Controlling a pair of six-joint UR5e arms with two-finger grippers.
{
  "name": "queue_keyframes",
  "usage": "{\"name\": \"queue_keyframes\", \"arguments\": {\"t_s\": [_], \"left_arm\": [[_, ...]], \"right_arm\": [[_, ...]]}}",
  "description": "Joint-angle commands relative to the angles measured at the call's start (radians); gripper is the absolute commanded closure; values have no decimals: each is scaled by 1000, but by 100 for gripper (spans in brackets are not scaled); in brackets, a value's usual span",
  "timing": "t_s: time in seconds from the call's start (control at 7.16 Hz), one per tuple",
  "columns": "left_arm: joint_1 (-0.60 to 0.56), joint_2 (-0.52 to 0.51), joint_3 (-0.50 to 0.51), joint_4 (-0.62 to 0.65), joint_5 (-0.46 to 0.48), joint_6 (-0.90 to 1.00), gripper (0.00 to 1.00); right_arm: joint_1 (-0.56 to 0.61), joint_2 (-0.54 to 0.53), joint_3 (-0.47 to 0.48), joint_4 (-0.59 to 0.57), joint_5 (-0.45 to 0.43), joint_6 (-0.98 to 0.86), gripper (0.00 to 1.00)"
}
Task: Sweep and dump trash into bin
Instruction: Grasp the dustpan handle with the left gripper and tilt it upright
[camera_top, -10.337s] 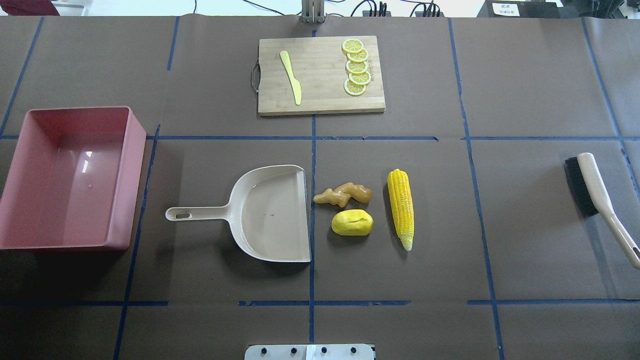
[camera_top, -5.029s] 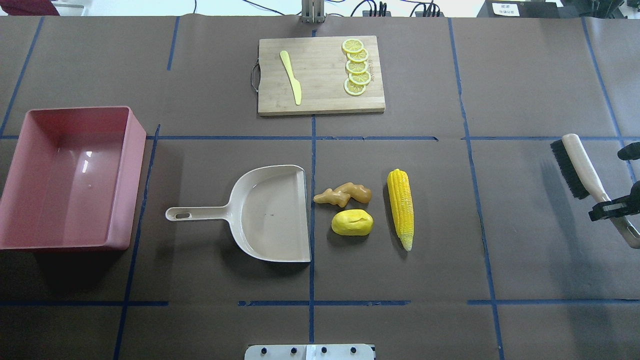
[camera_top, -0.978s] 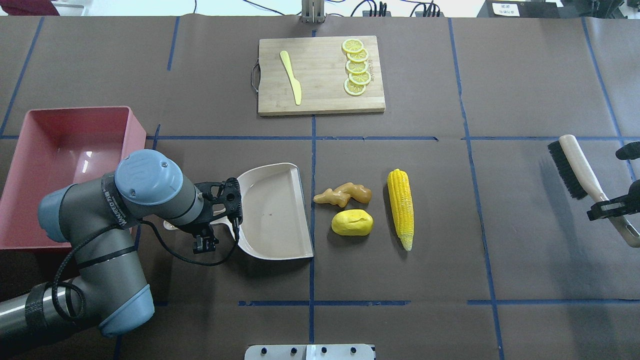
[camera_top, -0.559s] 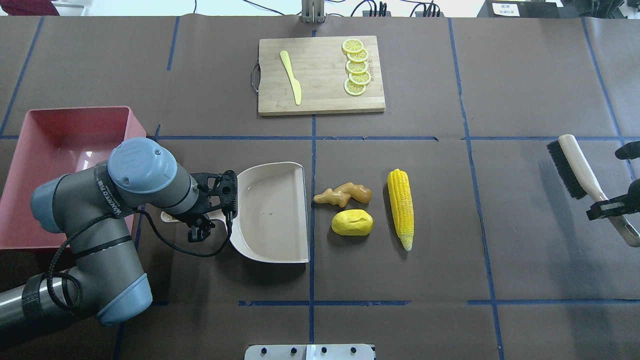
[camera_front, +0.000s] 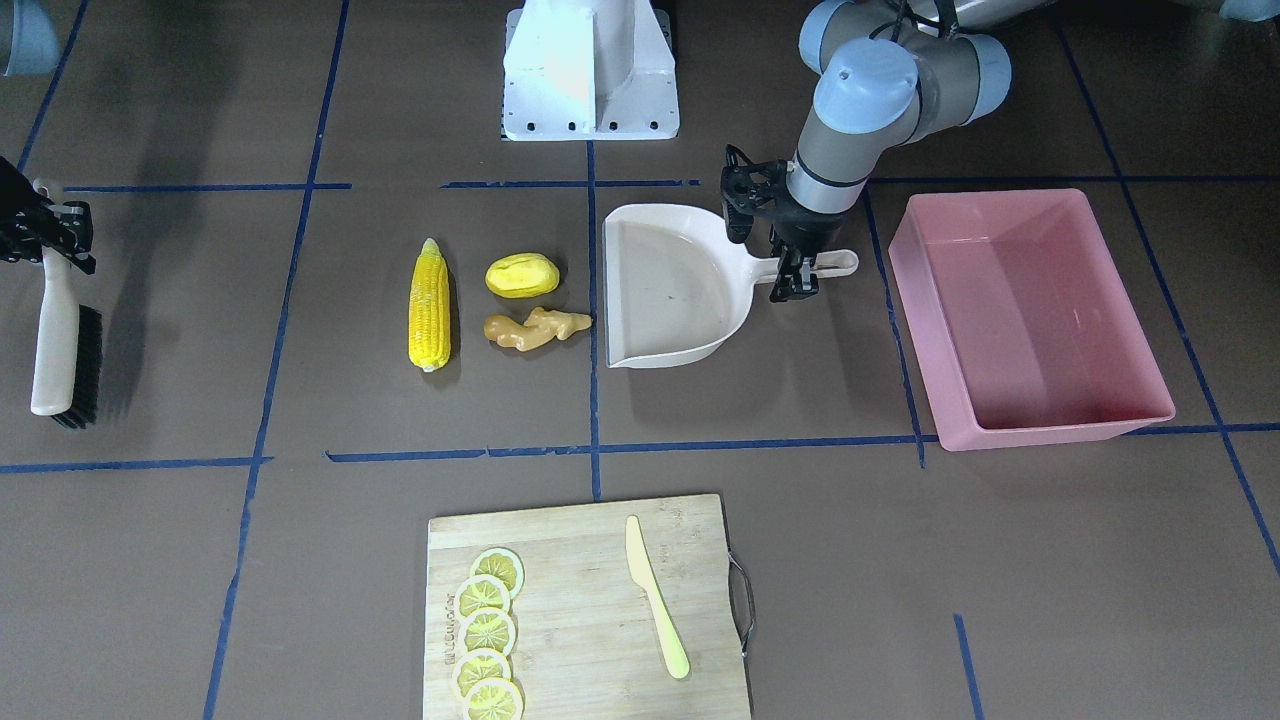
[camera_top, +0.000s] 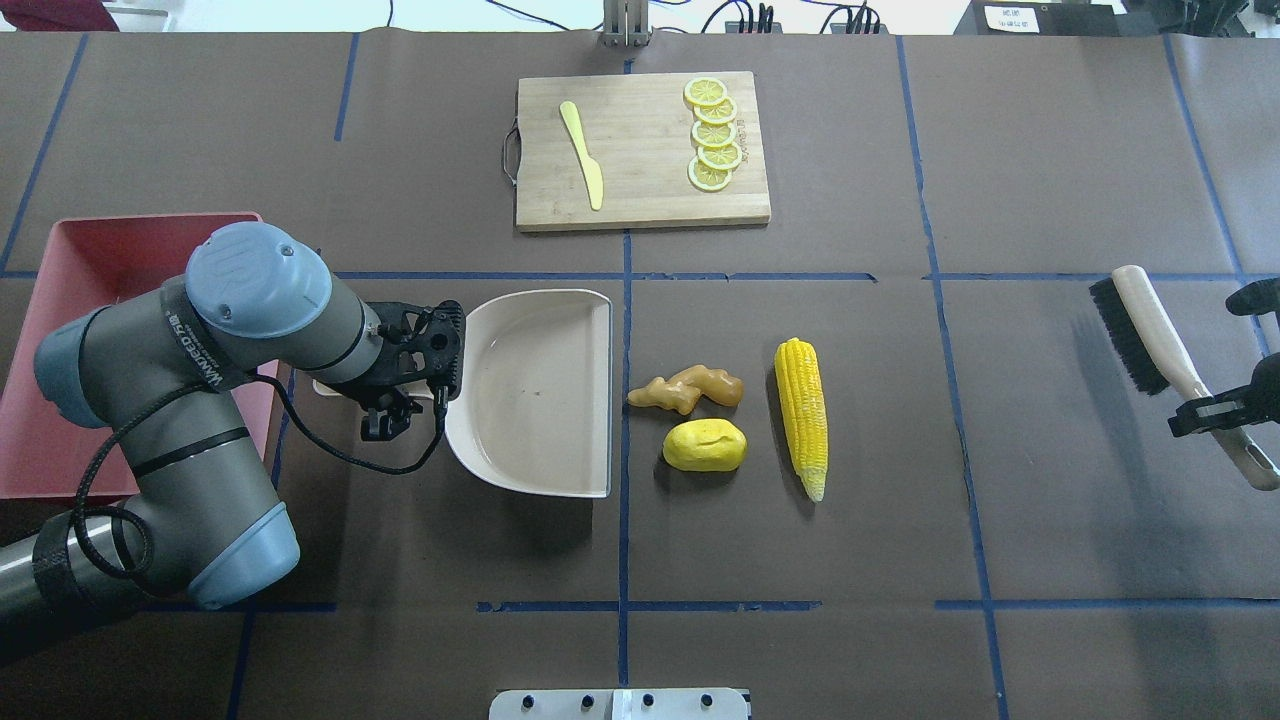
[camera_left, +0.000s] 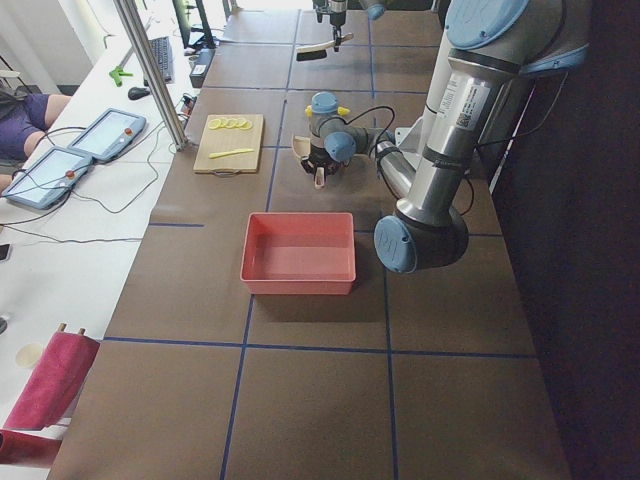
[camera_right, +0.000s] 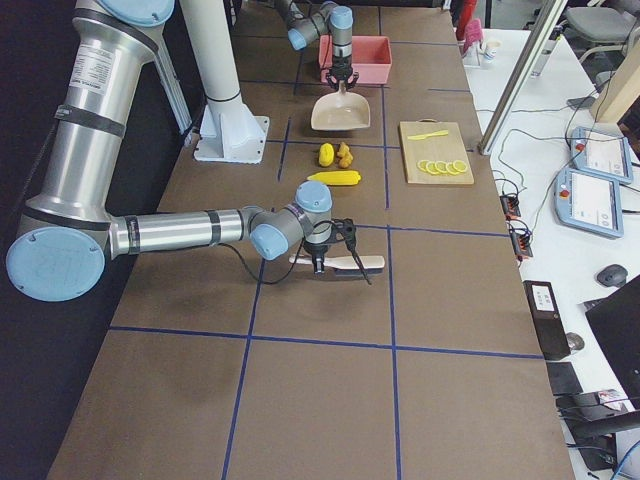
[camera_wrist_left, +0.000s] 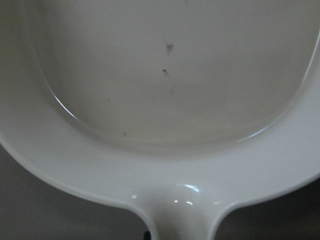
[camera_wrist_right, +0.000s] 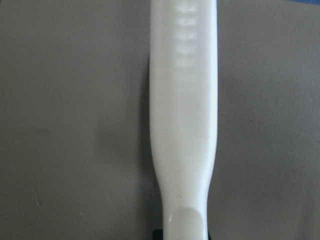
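The corn cob (camera_top: 802, 415), the yellow potato lump (camera_top: 705, 445) and the tan ginger root (camera_top: 688, 390) lie together on the table's middle. The beige dustpan (camera_top: 540, 390) sits just to their left, its open edge facing them. My left gripper (camera_top: 400, 385) is shut on the dustpan's handle; the left wrist view shows the pan's bowl (camera_wrist_left: 165, 75) close up. The pink bin (camera_front: 1040, 300) stands empty at the far left, partly behind my left arm. My right gripper (camera_top: 1215, 410) is shut on the handle of a brush (camera_top: 1140, 320) at the far right.
A wooden cutting board (camera_top: 640, 150) at the table's far middle holds a pale yellow knife (camera_top: 582, 155) and several lemon slices (camera_top: 712, 133). The robot's base plate (camera_top: 620, 703) is at the near edge. Blue tape lines cross the brown table cover.
My left arm has moved the dustpan away from the robot and squared its open edge toward the toys. The right gripper has closed on the brush and lifted it. The toys lie as before.
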Motion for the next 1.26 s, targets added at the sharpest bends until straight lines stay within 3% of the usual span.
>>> {"name": "queue_keyframes", "arguments": {"t_s": [0.0,1.12], "left_arm": [[-8,-68,-1,135,3,0,100],[36,-136,82,246,80,78,100]], "right_arm": [[0,2,0,0,2,2,100],[2,0,0,0,2,2,100]]}}
